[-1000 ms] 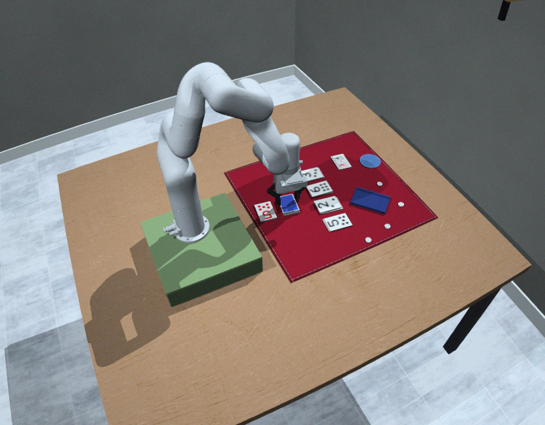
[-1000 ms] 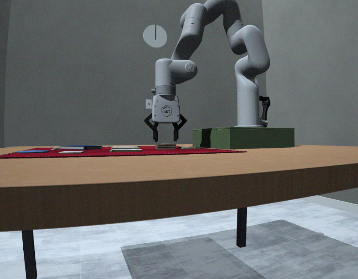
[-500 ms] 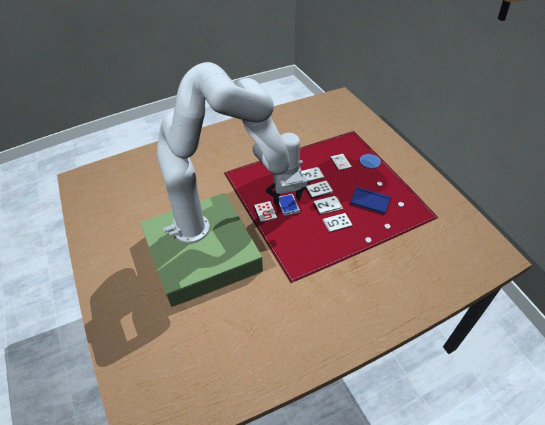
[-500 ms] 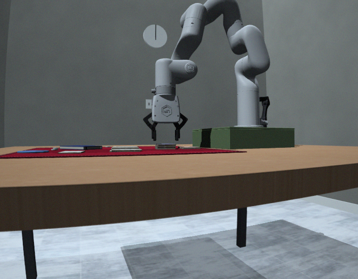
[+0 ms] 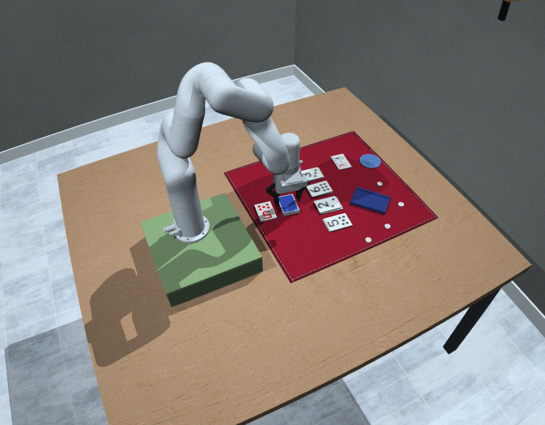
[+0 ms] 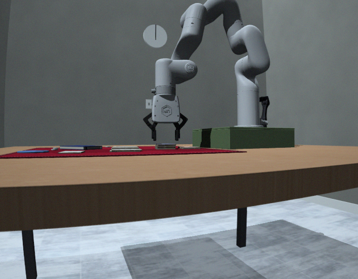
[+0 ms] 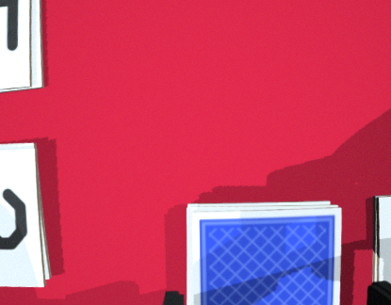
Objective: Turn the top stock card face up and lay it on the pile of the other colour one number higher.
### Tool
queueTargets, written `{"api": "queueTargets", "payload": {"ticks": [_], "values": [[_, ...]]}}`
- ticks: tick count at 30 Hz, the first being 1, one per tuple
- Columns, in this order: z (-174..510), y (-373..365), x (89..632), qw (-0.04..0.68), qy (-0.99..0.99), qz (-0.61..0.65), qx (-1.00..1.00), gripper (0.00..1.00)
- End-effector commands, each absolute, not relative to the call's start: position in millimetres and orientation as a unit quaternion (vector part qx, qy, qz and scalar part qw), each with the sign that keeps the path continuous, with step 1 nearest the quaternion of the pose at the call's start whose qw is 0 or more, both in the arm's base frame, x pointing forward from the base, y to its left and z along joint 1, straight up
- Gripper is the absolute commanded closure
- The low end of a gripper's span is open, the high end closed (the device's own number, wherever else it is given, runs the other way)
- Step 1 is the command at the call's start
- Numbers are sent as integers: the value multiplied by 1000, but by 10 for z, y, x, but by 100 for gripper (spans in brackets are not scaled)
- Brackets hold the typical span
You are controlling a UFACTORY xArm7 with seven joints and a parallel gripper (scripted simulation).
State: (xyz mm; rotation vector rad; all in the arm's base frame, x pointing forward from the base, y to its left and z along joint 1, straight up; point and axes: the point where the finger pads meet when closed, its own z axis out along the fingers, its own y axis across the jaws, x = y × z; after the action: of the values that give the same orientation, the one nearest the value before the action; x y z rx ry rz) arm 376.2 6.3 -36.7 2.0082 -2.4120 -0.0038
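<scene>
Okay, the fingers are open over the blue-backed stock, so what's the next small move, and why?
Probably lower straight down. The gripper is open and empty, hanging above the stock with a gap beneath the fingers, which straddle its width. Descending would bring them level with the top card's edges before closing.

A pale grey, round-jointed arm (image 6: 246, 75) carries a boxy wrist housing (image 6: 165, 109) with hexagon logo and black jaws.

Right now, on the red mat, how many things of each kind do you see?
White face-up number card piles: 6
Blue-backed face-down stock: 1
Dark blue flat slab: 1
Blue round disc: 1
Small white round dots: 4
Total: 13
</scene>
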Motion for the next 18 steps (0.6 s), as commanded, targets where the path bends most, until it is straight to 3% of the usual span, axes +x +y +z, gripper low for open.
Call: {"api": "queueTargets", "payload": {"ticks": [1, 18], "values": [[-358, 63, 3777, 0, -769, 0, 640, 13], [-425, 63, 3789, 0, -769, 0, 640, 13]]}}
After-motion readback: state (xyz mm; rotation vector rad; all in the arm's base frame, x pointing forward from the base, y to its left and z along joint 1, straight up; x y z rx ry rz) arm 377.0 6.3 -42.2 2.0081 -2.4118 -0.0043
